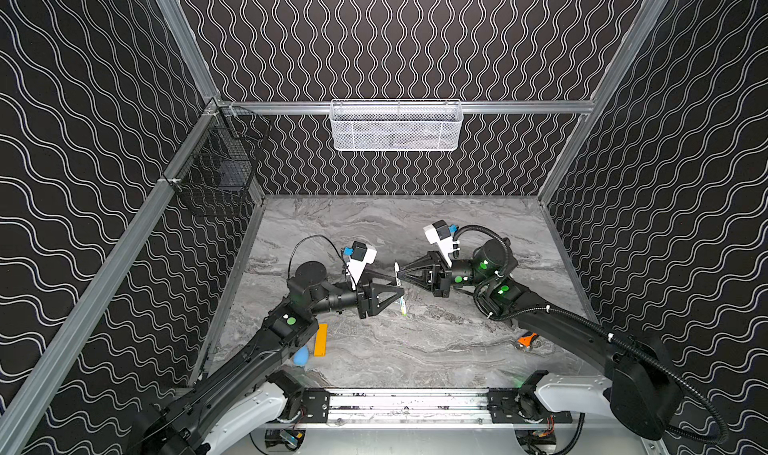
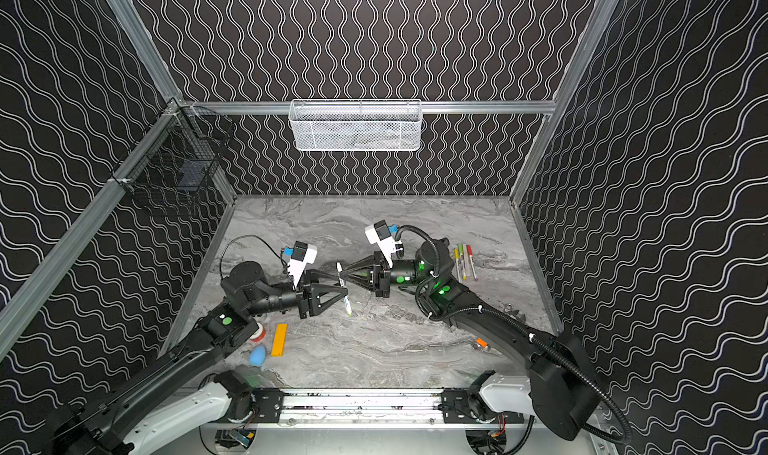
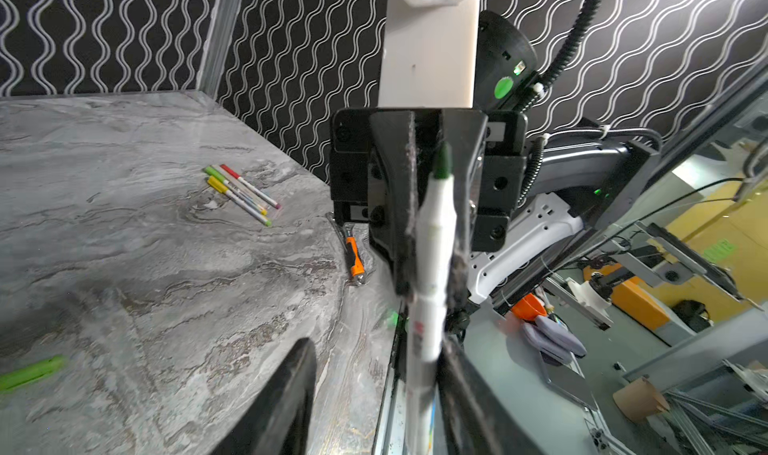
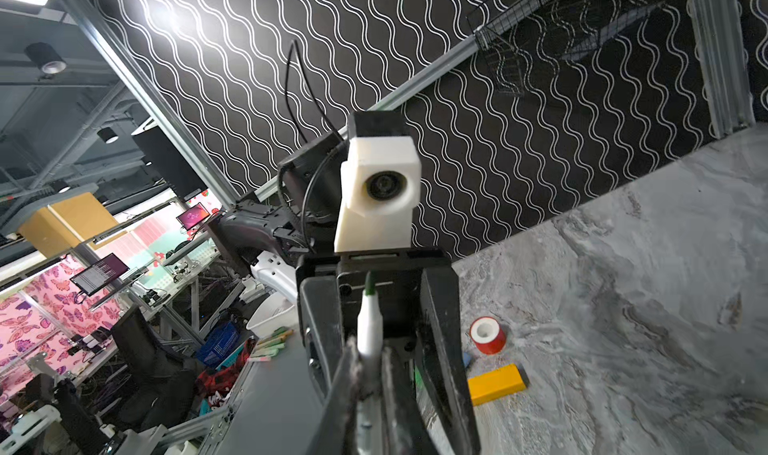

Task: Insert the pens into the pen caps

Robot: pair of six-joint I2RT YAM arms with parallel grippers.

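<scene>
A white pen (image 1: 400, 295) with a dark green tip (image 3: 441, 162) hangs tilted above the table's middle in both top views. My right gripper (image 1: 399, 271) is shut on its upper part, the fingers (image 4: 353, 369) pressed to the barrel (image 4: 370, 328). My left gripper (image 1: 399, 287) stands open around the same pen (image 2: 345, 295) lower down. One finger (image 3: 461, 390) lies against the barrel and the other finger (image 3: 291, 390) stays well apart. A loose green pen cap (image 3: 31, 374) lies on the table. Three capped pens (image 2: 465, 261) lie side by side behind the right arm.
A red tape roll (image 2: 258, 332), an orange-yellow bar (image 1: 321, 340) and a blue blob (image 2: 257, 355) lie by the left arm. An orange-handled tool (image 1: 527, 340) lies under the right arm. A white mesh basket (image 1: 397, 124) and a black wire basket (image 1: 216, 166) hang on the walls.
</scene>
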